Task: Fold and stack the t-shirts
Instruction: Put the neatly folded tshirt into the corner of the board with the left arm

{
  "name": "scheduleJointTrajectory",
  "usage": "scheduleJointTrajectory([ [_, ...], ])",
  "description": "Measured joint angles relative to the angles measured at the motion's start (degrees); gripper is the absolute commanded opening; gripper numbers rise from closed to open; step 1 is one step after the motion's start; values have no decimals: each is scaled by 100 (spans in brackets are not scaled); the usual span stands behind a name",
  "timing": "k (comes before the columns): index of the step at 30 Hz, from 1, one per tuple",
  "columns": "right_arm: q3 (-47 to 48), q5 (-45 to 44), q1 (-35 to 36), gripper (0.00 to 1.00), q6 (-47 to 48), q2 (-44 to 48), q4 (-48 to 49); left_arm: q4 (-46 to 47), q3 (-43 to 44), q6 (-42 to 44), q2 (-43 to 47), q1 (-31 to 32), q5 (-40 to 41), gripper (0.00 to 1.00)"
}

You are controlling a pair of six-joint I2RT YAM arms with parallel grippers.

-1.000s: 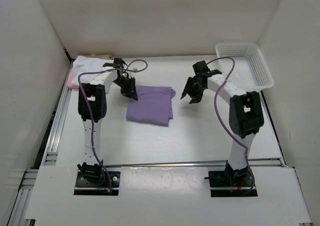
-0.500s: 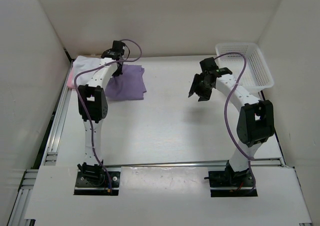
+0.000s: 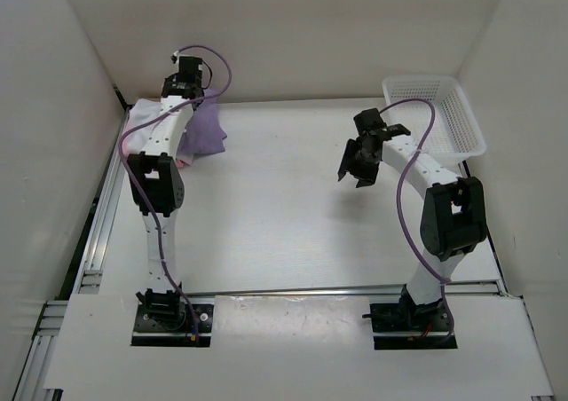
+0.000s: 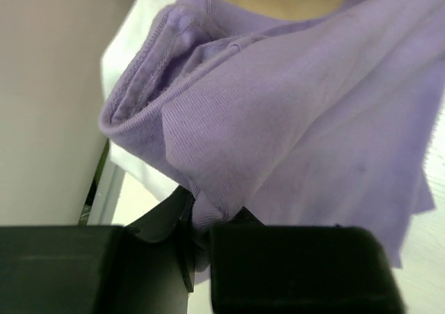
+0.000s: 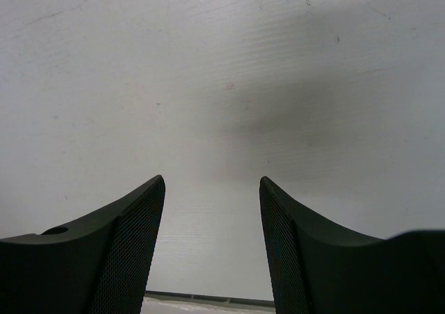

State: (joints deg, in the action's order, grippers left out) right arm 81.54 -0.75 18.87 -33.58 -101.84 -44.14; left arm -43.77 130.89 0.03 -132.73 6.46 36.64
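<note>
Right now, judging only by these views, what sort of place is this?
Probably a robotics lab cell: plain white walls box in a white table, a left arm and right arm stand bolted at its near edge, with a lavender t-shirt and mesh basket as props.

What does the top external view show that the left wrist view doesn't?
Only the top external view shows the white mesh basket at the far right corner and the right end effector above the table. Only the left wrist view shows the left end effector pinching a fold of the lavender shirt. Both show that shirt with the white shirt next to it.
</note>
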Motion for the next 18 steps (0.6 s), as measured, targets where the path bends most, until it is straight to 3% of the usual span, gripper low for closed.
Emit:
scheduleJointTrajectory([
  [18,-9,-59,0,62,101,0,-140,85,-118,-2,214,-833,-157,10],
])
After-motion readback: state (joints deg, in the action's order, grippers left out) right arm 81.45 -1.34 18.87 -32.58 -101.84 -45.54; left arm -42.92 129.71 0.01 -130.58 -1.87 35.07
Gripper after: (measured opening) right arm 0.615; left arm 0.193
